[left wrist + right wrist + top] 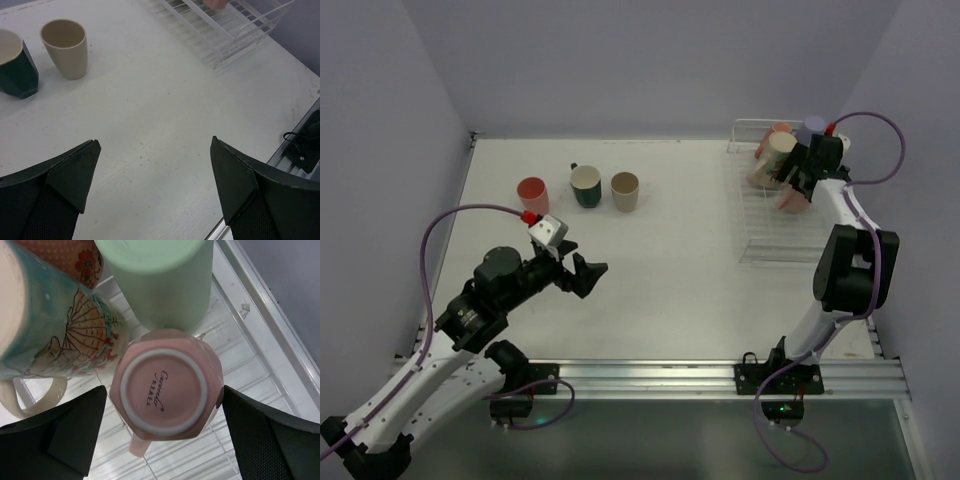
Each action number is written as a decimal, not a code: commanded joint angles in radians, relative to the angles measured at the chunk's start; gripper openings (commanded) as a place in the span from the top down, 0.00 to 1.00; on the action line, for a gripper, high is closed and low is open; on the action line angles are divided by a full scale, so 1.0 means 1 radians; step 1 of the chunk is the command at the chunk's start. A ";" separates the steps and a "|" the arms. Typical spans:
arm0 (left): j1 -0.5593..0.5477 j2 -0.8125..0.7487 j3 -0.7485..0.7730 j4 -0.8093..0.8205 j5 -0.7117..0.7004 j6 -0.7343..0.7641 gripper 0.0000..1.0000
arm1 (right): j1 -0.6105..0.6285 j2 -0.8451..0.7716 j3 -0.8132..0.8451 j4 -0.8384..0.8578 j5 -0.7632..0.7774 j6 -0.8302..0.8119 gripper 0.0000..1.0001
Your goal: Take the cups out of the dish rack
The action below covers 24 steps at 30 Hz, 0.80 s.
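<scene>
Three cups stand upright on the table [670, 260], out of the rack, in a row at far left-centre: red cup [532, 190], dark green cup [585, 185], tan cup [625, 191], near each other but apart. Dish rack [760, 225] sits on the right side of the table w/ the other cups bunched at its far end. Right gripper [162, 395] hangs over that end, jaws spread wide, one finger each side of the pink cup [165, 385]. That cup sits upside down in the rack, base w/ maker's mark facing the wrist cam. Fingertips are just beside its walls; can't tell if they touch. Just beyond it is a light green cup [155, 280], & beside that a cream mug [65, 335] w/ fan-and-flower print, handle showing. A salmon dotted cup [65, 257] peeks out behind the mug. Top view also shows a lavender cup [810, 130] at the rack's far corner. Left gripper [588, 277] hovers over bare table left of centre, well apart from the rack, jaws wide, holding nothing. Its wrist cam sees the tan & dark green cups ahead.
</scene>
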 commanded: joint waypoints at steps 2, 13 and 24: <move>0.001 0.011 0.010 0.018 -0.004 0.024 0.00 | -0.006 0.026 0.042 0.077 0.049 -0.038 0.01; 0.019 0.038 0.008 0.021 0.015 0.026 0.00 | -0.005 0.068 0.064 0.114 0.082 -0.071 0.25; 0.043 0.052 0.010 0.034 0.053 0.027 0.00 | -0.005 -0.173 -0.146 0.264 0.029 0.014 0.52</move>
